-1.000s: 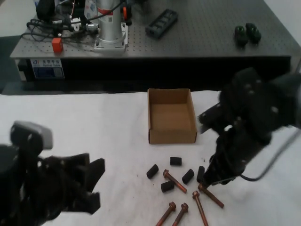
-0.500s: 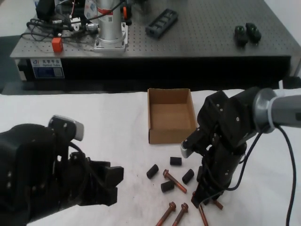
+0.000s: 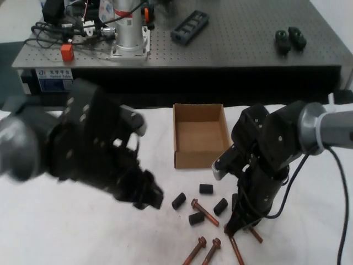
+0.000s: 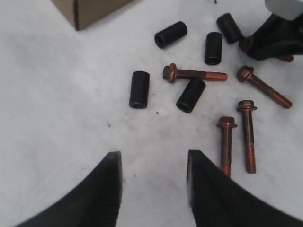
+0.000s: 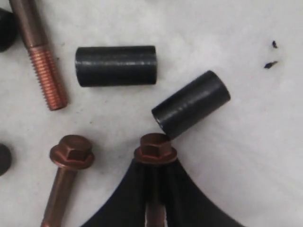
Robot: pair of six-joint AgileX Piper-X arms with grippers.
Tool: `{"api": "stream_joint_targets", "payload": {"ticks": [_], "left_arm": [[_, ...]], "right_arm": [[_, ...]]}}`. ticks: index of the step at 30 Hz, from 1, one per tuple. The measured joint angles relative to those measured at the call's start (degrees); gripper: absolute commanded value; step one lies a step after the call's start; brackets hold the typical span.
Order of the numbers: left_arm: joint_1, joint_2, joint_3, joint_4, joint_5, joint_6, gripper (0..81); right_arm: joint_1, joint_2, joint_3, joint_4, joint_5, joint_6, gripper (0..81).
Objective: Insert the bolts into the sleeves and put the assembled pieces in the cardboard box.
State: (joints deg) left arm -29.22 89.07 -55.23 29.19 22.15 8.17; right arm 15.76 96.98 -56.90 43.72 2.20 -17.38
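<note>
Several black sleeves (image 3: pixel 206 189) and copper bolts (image 3: pixel 205 212) lie scattered on the white cloth in front of the open cardboard box (image 3: pixel 201 135). My right gripper (image 3: pixel 236 225) points down at the right of the pile. In the right wrist view it (image 5: pixel 155 165) is shut on a bolt (image 5: pixel 155 147) whose hex head sticks out past the fingertips and touches a sleeve (image 5: pixel 191 104). My left gripper (image 3: pixel 149 196) hovers left of the pile. It (image 4: pixel 152 158) is open and holds nothing, a short way from the nearest sleeve (image 4: pixel 139 89).
A metal bench (image 3: pixel 231 44) with cables, a post and small parts stands behind the cloth. The box corner (image 4: pixel 90 9) shows in the left wrist view, as does the right gripper (image 4: pixel 279 38). Bare cloth (image 3: pixel 66 232) lies to the left.
The left arm has swung up from the lower left toward the sleeves. The right arm came in over the bolts, lowered, and has stayed at the rightmost bolt for the last half second.
</note>
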Motion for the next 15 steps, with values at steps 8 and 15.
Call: {"api": "stream_joint_targets", "payload": {"ticks": [8, 15], "left_arm": [[-4.5, 10.3, -12.1, 8.2, -2.8, 6.3, 32.1], [-8.5, 19.4, -23.0, 17.5, -8.1, 15.3, 32.1]], "right_arm": [[-5.8, -19.5, 2.1, 4.7, -4.7, 2.8, 5.7], [-8.0, -26.3, 7.3, 5.9, -5.0, 3.4, 5.7]]}}
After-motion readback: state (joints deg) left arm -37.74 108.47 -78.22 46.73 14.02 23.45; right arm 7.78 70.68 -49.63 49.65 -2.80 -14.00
